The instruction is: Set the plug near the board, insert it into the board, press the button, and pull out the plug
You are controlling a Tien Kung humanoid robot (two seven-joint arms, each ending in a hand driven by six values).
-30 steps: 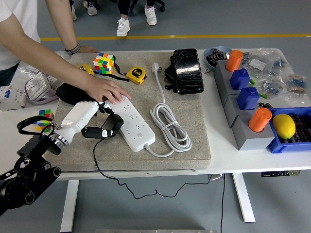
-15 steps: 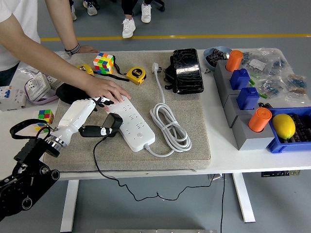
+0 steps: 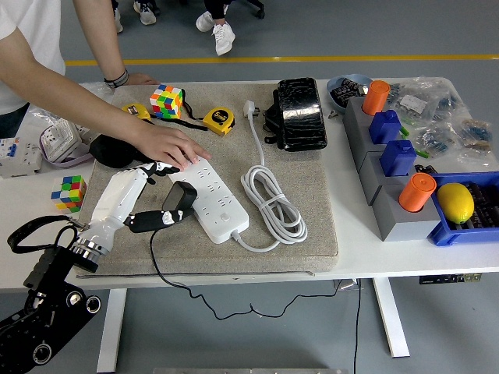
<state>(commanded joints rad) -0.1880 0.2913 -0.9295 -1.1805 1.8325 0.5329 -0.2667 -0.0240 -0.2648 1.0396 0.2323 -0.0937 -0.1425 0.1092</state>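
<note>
The left robot hand (image 3: 144, 204), white-shelled on a black arm reaching in from the near left, is closed around the black square plug adapter (image 3: 181, 196), whose thin black cable (image 3: 160, 269) trails off the near edge of the desk (image 3: 390, 253). The plug sits tilted against the near-left side of the long white power strip (image 3: 212, 195), touching or just above it; whether the prongs are seated I cannot tell. My read: this is the pull-out step.

A person's hand (image 3: 166, 145) at the far side presses flat on the strip's far end, pinning it to the grey felt mat (image 3: 312, 202). The right arm is out of view.

Next move, as I judge it: pull the plug out, clear of the strip.

Room looks fair: bare mat lies to the near left of the strip, but the coiled white cord (image 3: 273, 204) lies just right of it, and the person's hand is close on the far side. A small colourful cube (image 3: 71, 192) sits left, off the mat.
</note>
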